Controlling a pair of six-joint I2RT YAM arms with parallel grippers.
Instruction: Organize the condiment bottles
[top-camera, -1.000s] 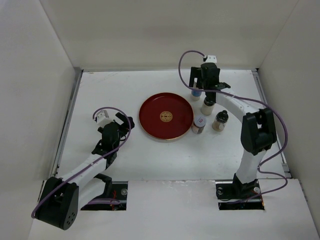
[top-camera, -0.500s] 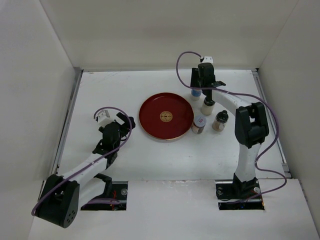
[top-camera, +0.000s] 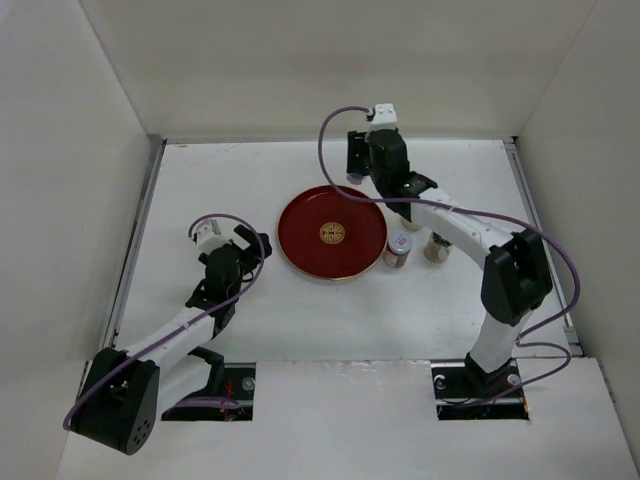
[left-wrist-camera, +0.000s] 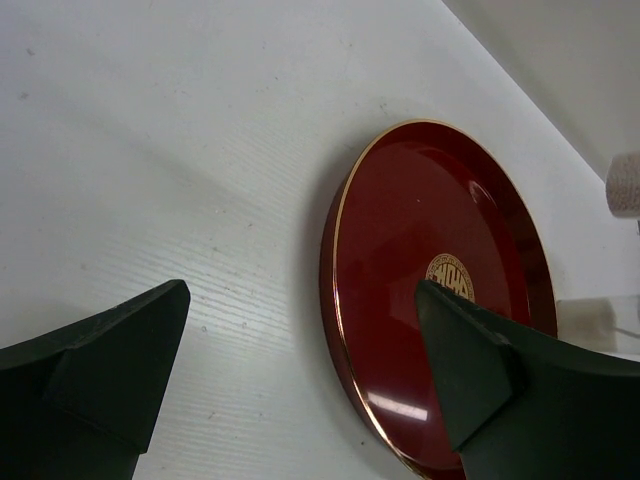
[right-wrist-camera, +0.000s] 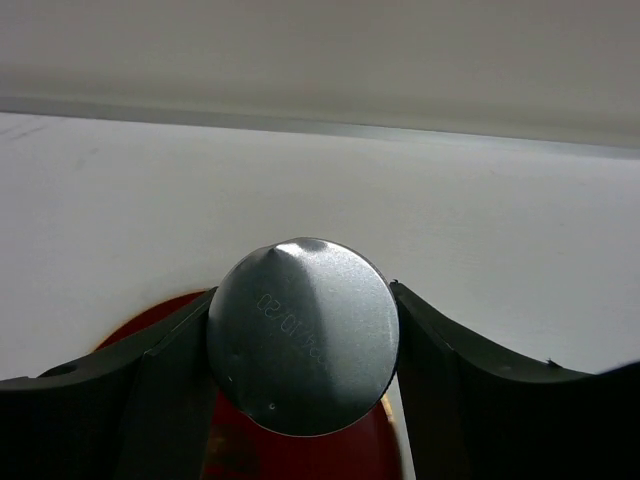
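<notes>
At left of bench, left end effector: jaws stand wide, holding nothing; it faces the tray from the left side.
Red tray: flat on the bench centre, no bottle on it.
Right end effector: clamped narrow on the white bottle, held off the bench at the tray's far rim.
White bottle, axis: its round metal base faces the wrist camera, so the long axis runs along the fingers, away from that camera.
Short jar: upright, just beside the tray's right rim.
Tan bottle: right of the jar, partly covered by the right arm; the second tan one cannot be made out under the arm.
Governing relation: the tray lies just nearward of and below the held bottle, red showing under it in the wrist view. Judgement: a short move nearward and down would set it on the tray. The right arm is nearer all the bottles; the left is well apart.
Change from one second ago: the right end effector stood open over the cluster right of the tray; it has since closed, lifted the white bottle and swung left. Left arm unchanged.
</notes>
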